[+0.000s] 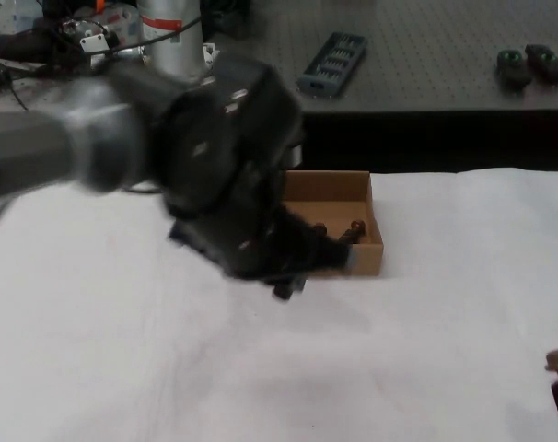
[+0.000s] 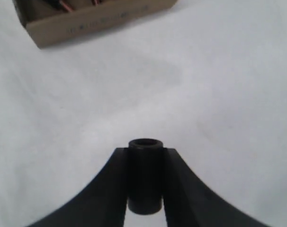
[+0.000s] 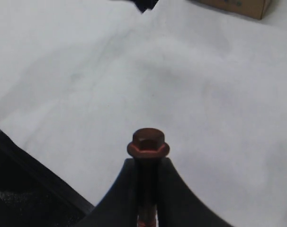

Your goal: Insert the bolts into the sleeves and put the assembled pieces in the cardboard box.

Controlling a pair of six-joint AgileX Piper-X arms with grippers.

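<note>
The high camera looks forward and down over the white cloth [image 1: 445, 322] from behind, with an arm [image 1: 122, 138] close to its lens, while both wrist cameras face low across that cloth, all three sharing the cardboard box [image 1: 366, 256] [image 2: 86, 23] [image 3: 238, 5].

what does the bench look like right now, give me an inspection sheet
surface: white cloth, wrinkled
job's things: sleeve and bolt both held off the cloth; cardboard box on the cloth with red-headed pieces inside
clutter: grey ribbed block and two dark green-topped items on the dark bench top behind
grippers: left gripper shut on the sleeve; right gripper shut on the bolt
cables: tangled cables at back left
surroundings: pale cylinder with a red band at the back
</note>
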